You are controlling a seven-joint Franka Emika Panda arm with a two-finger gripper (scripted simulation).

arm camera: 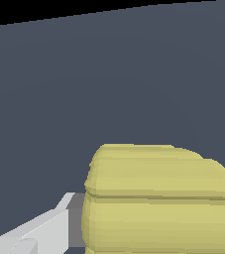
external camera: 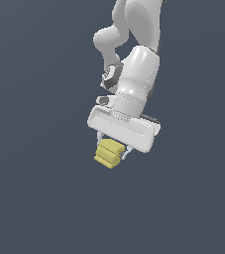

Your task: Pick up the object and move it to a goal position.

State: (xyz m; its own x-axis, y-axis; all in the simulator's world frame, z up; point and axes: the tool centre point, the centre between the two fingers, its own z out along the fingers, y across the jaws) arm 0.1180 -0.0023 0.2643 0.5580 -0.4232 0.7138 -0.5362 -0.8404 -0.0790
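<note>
In the exterior view, nothing but flat grey-blue ground filled the left side; no goal marker could be made out anywhere. Toward the middle, the pale-yellow ridged block (external camera: pixel 109 154) hung just under the white bar of the end effector (external camera: pixel 111 150), sitting between its two thin fingers (external camera: pixel 126 153), one of which showed as a pale sliver at the block's side toward the exterior view's right. The end effector was clenched on the block, the fingers touching its flanks. Above it the white arm (external camera: pixel 136 79) rose and leaned toward the exterior view's right before leaving the picture at the top.

No shadow or contact line showed beneath the block, so whether it rested on the desk or was already lifted clear could not be told for certain; the arm's tilt suggested it was being carried.

In the wrist view, a white finger (arm camera: pixel 39 230) appeared beside the block (arm camera: pixel 158 198), which filled the near part of the picture with its stacked rounded layers, the grey desk (arm camera: pixel 109 84) stretching beyond it.

As a judgement, the grasp looked done. What remained was the carry to the goal position, and since no goal was visible, how much travel was left could not be said.
</note>
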